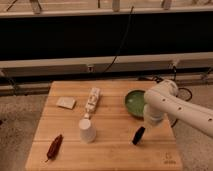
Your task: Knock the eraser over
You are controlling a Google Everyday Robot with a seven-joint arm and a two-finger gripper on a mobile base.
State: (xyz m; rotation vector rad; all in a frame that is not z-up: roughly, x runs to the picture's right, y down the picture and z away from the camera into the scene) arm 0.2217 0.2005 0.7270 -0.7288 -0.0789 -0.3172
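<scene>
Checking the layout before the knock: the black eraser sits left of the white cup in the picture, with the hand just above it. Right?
Not quite: the camera view shows the eraser right of the white cup, not left. The hand, shut, does hang just above it.

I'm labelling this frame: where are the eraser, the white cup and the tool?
eraser (138, 135): camera view, middle of its black body.
white cup (87, 131): camera view, its side wall.
tool (149, 123): camera view, its tip, just above the eraser.
</scene>
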